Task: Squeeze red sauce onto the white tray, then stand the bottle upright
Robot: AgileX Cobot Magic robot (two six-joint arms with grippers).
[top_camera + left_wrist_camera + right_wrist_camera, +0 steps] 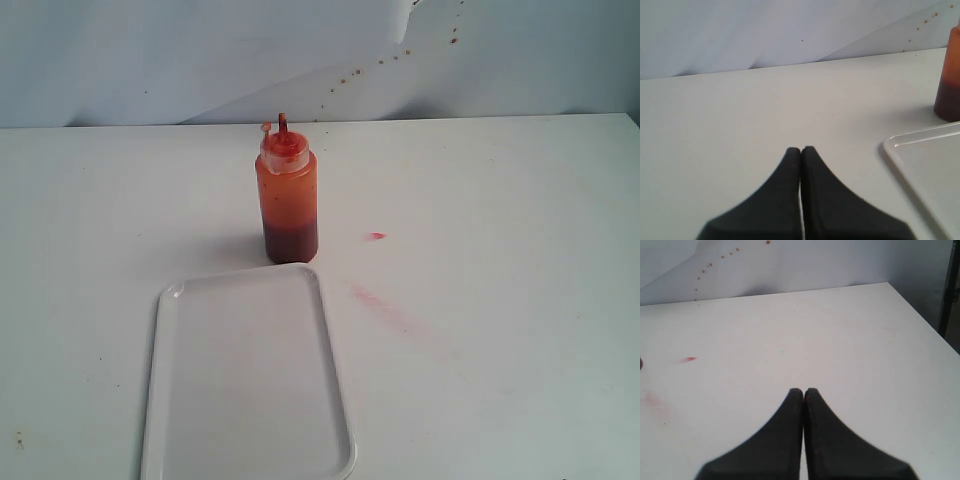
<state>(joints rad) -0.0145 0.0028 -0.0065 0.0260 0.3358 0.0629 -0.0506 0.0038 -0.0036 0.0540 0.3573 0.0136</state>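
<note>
Orange-red bottle [287, 195] upright behind white tray [245, 390].
Stands on table [500, 300] just beyond tray's far edge, with dark red sauce [291, 243] low inside. Left gripper [801, 150] and right gripper [803, 391] both pinched shut, holding nothing, apart from bottle. Red smear [376, 236] on table near bottle.

A white table [500, 180] bears pinkish smears [366, 295] before a speckled backdrop [200, 50].

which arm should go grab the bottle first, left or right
Probably left. The bottle stands upright left of centre, just beyond the white tray, and the left wrist view shows both ahead of the shut left gripper. The right gripper, also shut, faces mostly smeared table.
</note>
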